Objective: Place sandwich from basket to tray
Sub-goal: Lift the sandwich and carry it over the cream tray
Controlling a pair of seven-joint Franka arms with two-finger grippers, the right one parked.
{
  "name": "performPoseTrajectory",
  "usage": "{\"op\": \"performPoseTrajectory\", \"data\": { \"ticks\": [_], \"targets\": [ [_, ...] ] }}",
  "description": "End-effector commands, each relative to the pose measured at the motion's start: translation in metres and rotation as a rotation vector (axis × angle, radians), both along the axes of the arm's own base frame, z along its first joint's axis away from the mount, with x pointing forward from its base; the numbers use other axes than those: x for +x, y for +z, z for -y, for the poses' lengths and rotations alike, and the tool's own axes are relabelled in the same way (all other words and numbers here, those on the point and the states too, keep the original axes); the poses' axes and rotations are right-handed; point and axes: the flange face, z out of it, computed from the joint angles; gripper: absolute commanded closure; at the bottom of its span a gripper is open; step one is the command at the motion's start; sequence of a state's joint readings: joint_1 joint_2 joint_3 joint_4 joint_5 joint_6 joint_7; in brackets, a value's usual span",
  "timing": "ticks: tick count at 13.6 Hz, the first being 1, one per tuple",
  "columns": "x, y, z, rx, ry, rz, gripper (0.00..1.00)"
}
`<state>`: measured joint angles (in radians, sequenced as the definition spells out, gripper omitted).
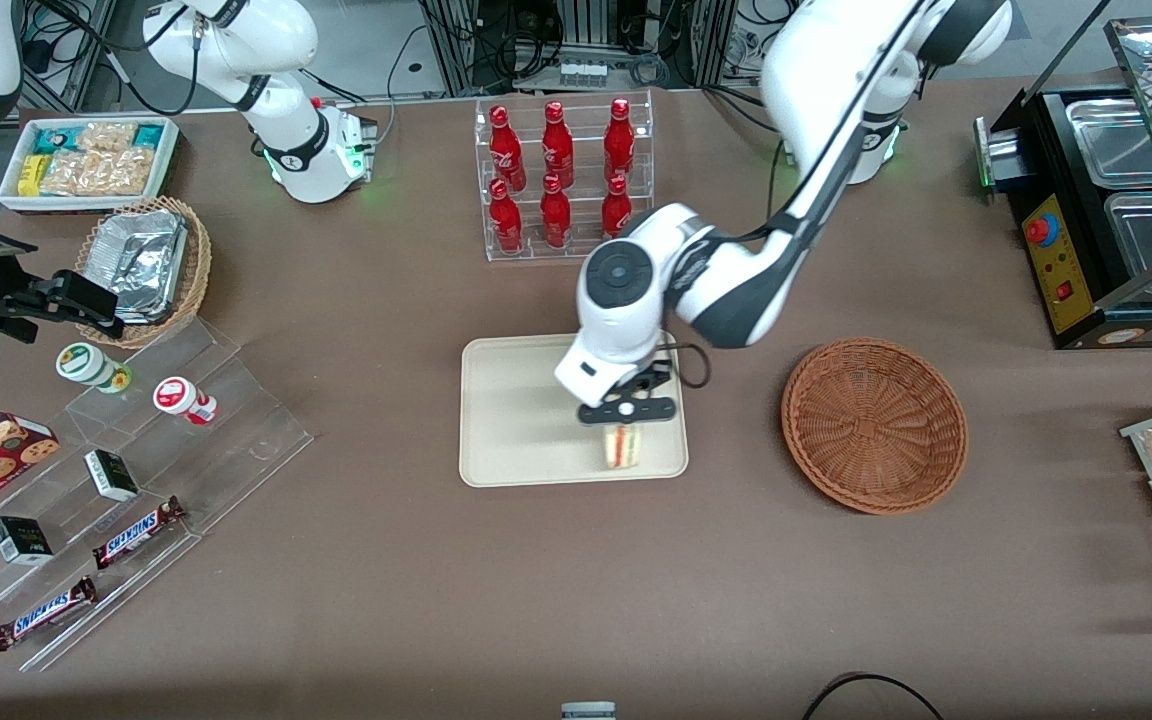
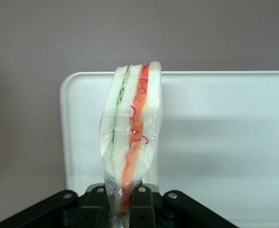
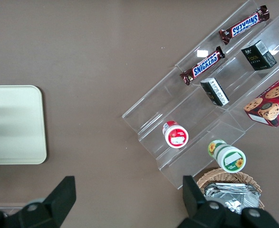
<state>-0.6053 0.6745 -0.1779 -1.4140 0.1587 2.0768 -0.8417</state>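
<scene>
My left gripper is over the cream-beige tray, at the tray's end nearest the basket. It is shut on the wrapped sandwich, a white wedge with red and green filling that hangs below the fingers at the tray's near edge. In the left wrist view the sandwich is pinched at its narrow end between the two black fingers, with the tray under it. The round reddish-brown wicker basket stands empty beside the tray, toward the working arm's end.
A clear rack of red bottles stands farther from the camera than the tray. A clear stepped stand with Snickers bars and small cups lies toward the parked arm's end, with a foil-filled tan basket and white snack bin. A black food warmer stands at the working arm's end.
</scene>
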Motion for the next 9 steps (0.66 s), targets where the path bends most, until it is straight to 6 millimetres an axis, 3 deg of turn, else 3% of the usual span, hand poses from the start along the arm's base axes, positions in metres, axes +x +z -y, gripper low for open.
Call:
{"op": "performPoseTrajectory", "data": {
  "ticks": [1,6,9],
  "targets": [
    [0.000,-0.023,0.026,-0.018,-0.027,0.042,1.00],
    [-0.012,-0.053,0.042,-0.020,0.021,0.024,1.00],
    [-0.022,-0.057,0.048,-0.013,0.020,0.009,1.00]
  ]
}}
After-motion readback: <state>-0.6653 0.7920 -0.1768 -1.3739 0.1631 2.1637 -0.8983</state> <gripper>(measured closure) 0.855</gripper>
